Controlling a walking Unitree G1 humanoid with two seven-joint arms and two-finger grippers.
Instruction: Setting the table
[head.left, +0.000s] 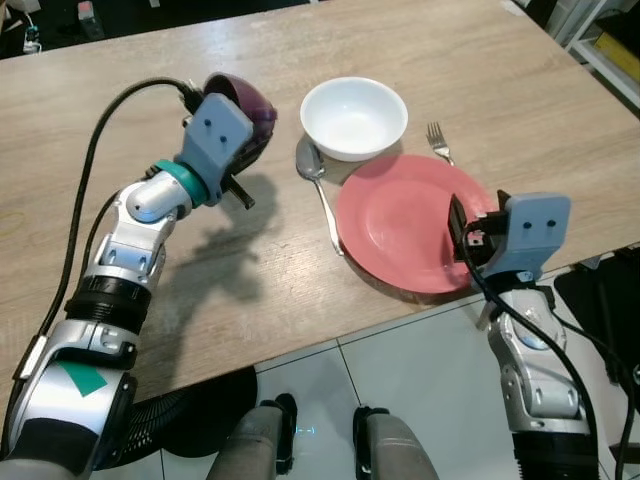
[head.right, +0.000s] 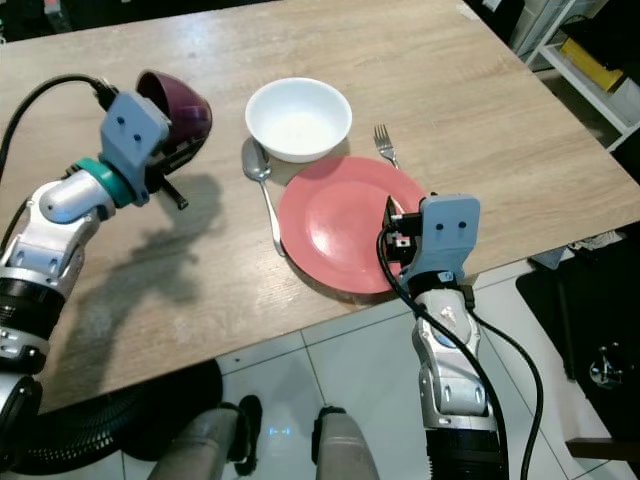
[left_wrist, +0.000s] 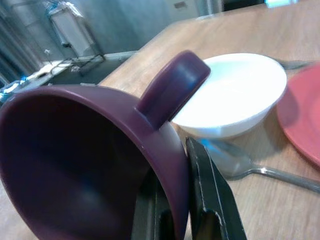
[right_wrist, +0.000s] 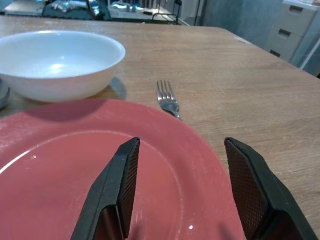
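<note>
— Purple mug (head.left: 246, 112) up in the air on the left: is that the piece being placed right now?

— It looks that way. The left gripper (left_wrist: 187, 200) pinches the mug's wall, one black finger inside and one outside, and holds it tipped on its side above the wooden table (head.left: 120, 60), just left of the white bowl (head.left: 354, 117). The rest of the setting is already down: the pink plate (head.left: 400, 215) at the near edge, the bowl beyond it, a spoon (head.left: 318, 185) to the plate's left and a fork (head.left: 438, 142) at its far right.

— So what does the next move ask for?

— My guess is that the mug has to be turned upright and lowered onto bare wood left of the bowl, clear of the spoon, before the fingers let go. Tipped as it is, a release now would likely send it rolling.

— And the right gripper (right_wrist: 182, 190)?

— Its two fingers stand spread wide over the near right part of the plate, holding nothing. Whether they touch the plate's surface, I cannot tell.
</note>
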